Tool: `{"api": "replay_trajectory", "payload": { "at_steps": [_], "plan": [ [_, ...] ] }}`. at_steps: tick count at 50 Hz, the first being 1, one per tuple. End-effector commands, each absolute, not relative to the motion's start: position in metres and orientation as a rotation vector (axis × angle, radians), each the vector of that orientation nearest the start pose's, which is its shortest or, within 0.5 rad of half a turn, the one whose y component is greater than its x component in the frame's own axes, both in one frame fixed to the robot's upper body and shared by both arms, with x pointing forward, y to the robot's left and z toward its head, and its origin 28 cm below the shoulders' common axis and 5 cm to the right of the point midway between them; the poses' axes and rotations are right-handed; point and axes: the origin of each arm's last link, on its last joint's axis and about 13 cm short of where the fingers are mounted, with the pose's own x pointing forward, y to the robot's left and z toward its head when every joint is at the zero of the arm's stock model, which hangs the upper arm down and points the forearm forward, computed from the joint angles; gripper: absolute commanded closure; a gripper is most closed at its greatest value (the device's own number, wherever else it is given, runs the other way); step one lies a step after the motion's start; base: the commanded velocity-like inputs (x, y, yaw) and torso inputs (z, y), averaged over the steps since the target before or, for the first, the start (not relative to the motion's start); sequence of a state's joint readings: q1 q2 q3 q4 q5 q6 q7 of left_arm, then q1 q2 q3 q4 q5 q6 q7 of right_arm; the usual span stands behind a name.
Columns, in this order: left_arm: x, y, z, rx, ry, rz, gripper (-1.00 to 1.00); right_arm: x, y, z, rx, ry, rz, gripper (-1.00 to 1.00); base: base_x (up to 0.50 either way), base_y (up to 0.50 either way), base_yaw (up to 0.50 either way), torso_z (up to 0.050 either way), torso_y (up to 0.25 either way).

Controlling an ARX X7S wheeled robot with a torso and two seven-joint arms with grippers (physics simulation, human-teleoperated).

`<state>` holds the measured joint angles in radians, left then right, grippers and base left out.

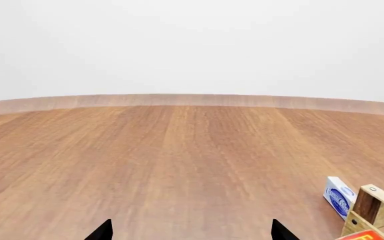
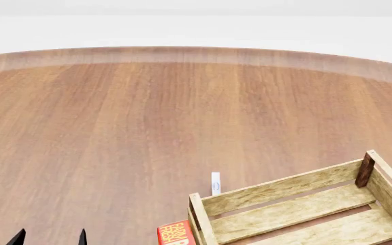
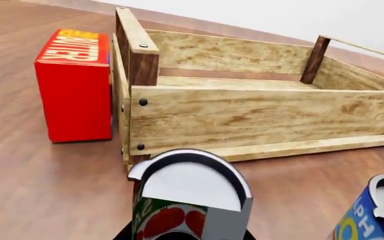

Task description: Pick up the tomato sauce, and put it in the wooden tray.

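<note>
In the right wrist view the tomato sauce (image 3: 178, 210), a can with red tomato pictures, a green band and a silver-white top, fills the near foreground. My right gripper (image 3: 185, 235) has its black fingers tight against both sides of the can, shut on it. The wooden tray (image 3: 245, 115) stands just beyond the can and holds nothing; it also shows in the head view (image 2: 285, 194) and the left wrist view (image 1: 372, 210). My left gripper (image 1: 192, 232) is open and empty over bare wood, left of the tray (image 2: 51, 239). The can and right gripper are out of the head view.
A red butter box (image 3: 75, 85) stands against the tray's left corner (image 2: 175, 234). A small blue-and-white box (image 2: 215, 182) stands just beyond that corner (image 1: 339, 196). A blue-and-yellow can (image 3: 372, 215) stands right beside the tomato sauce. The wooden surface stretches far to a curved edge.
</note>
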<state>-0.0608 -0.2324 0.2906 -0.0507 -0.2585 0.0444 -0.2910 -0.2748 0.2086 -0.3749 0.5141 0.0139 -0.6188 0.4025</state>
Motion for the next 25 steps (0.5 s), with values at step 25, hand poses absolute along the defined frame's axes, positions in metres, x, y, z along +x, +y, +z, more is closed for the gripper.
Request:
{"api": "replay_trajectory", "payload": {
  "at_steps": [25],
  "plan": [
    [0.216, 0.206, 0.011, -0.014, 0.017, 0.022, -1.0, 0.032, -0.102, -0.006, -0.171, -0.338, -0.198, 1.0, 0.0, 0.0, 0.0, 0.0, 0.0]
  ]
}}
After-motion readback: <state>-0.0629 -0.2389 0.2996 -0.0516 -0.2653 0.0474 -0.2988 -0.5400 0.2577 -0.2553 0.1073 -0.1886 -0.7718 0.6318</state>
